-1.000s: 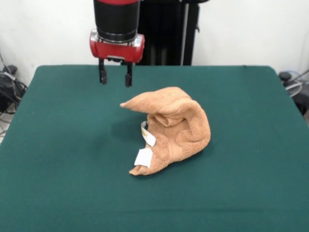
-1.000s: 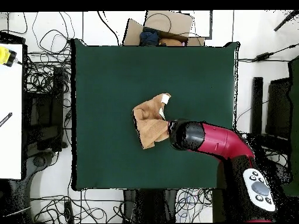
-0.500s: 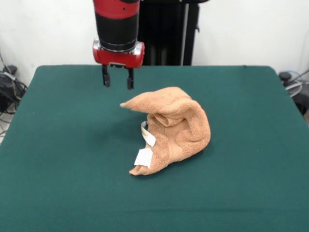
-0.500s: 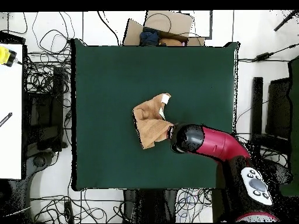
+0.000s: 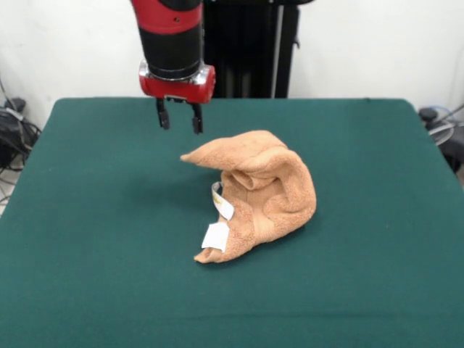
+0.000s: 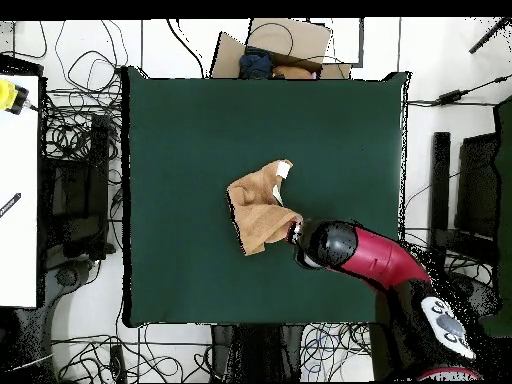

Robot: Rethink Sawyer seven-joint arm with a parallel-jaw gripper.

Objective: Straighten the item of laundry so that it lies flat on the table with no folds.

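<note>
The orange-tan towel (image 5: 261, 192) lies crumpled in a heap near the middle of the dark green table (image 5: 94, 239), with folds standing up and two white tags (image 5: 215, 235) at its near left edge. It also shows in the overhead view (image 6: 258, 208). My gripper (image 5: 180, 119) hangs open and empty above the table, just behind and left of the towel's pointed far corner (image 5: 190, 156), not touching it. In the overhead view the red arm (image 6: 365, 255) covers the gripper, right beside the towel's lower right edge.
The black pedestal (image 5: 246, 47) stands behind the table's far edge. Cables and boxes (image 6: 70, 150) lie on the floor round the table. A white bench (image 6: 18, 190) stands to the left in the overhead view.
My gripper has shifted slightly right in the front view and drawn back towards the robot's base. The towel has not moved.
</note>
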